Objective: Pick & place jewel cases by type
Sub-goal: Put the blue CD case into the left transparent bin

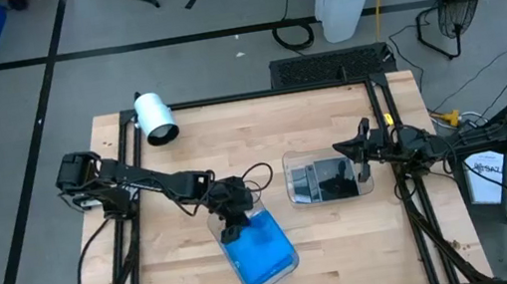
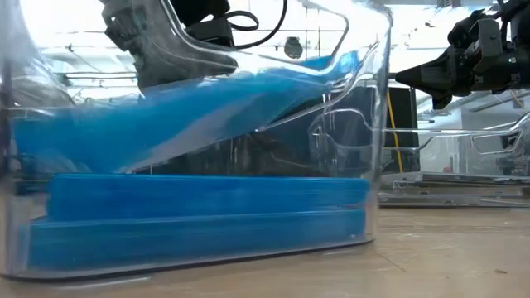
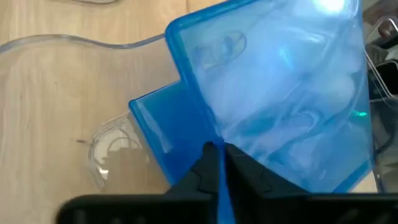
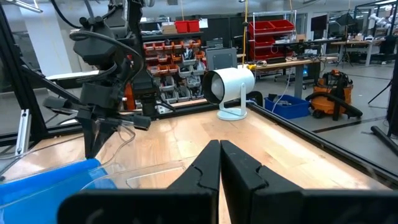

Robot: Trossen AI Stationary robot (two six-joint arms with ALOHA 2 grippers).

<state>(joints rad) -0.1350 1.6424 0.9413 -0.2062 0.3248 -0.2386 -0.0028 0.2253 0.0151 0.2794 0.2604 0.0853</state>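
The left hand (image 1: 233,228) is pinched narrow on the edge of a blue jewel case (image 3: 273,106), which hangs tilted over the clear tray (image 1: 291,257) at about six o'clock on the table (image 1: 350,248); more blue jewel cases (image 2: 207,215) lie flat in that tray. To do this well, the case should probably be lowered until it lies level on the stack, square to the tray walls, before the pinch is let go; dropped at this tilt, it could slide or wedge. The right hand (image 4: 220,163) waits shut by the second clear tray (image 1: 291,179) at three o'clock, which holds the dark cases (image 1: 332,181).
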